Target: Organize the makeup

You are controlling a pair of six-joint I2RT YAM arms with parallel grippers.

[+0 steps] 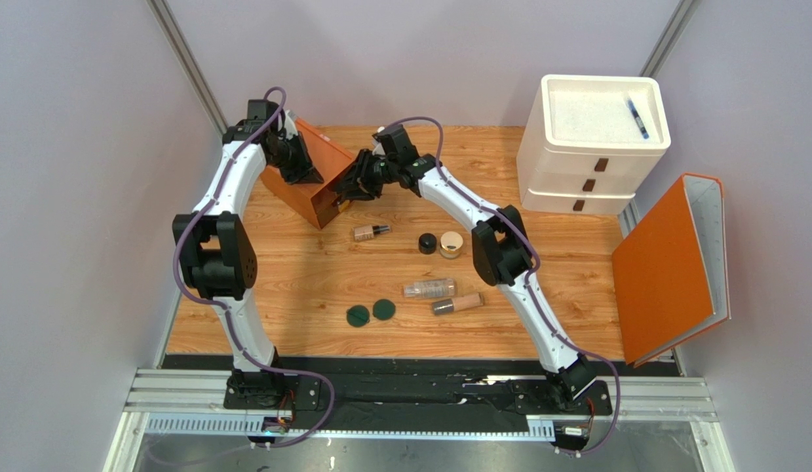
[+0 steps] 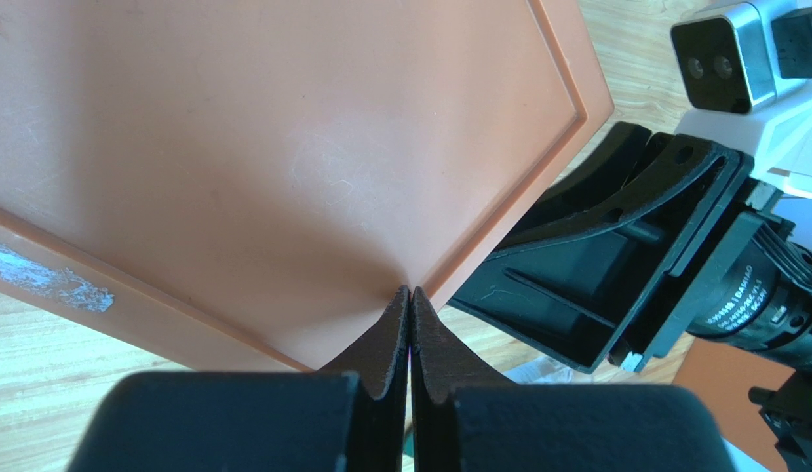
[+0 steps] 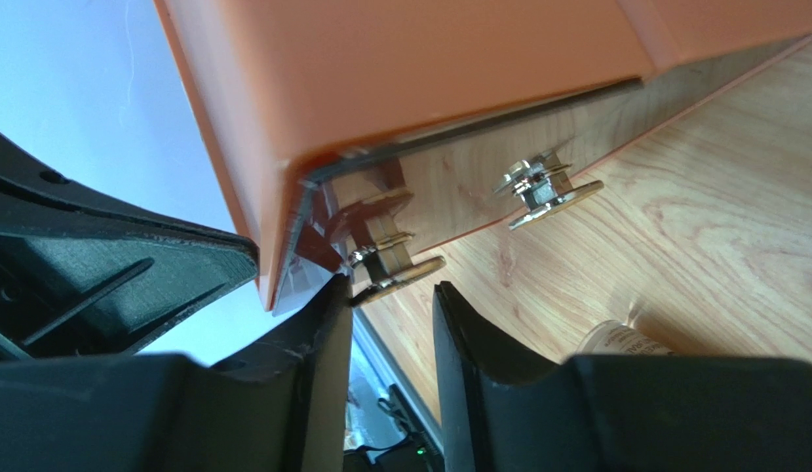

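The makeup lies on the wooden table: a beige bottle [image 1: 370, 233], a black round cap [image 1: 427, 243], a round tan jar [image 1: 451, 244], a clear bottle [image 1: 429, 289], another beige bottle [image 1: 457, 304] and two dark-green discs [image 1: 357, 317] [image 1: 384, 310]. An orange drawer box [image 1: 316, 187] stands tilted at the back left. My left gripper [image 1: 299, 165] is shut, its tips [image 2: 410, 292] pressed against the box's orange wall [image 2: 282, 167]. My right gripper [image 1: 352, 185] is open, its tips [image 3: 390, 290] at a metal knob [image 3: 395, 267] on the box's front. A second knob [image 3: 543, 192] sits beside it.
A white drawer unit [image 1: 589, 162] stands at the back right with a blue pen [image 1: 637, 118] on top. An orange folder-like panel [image 1: 671, 265] leans at the right edge. A bottle's end [image 3: 626, 339] shows by my right finger. My right gripper's body [image 2: 626, 265] shows close beside the left.
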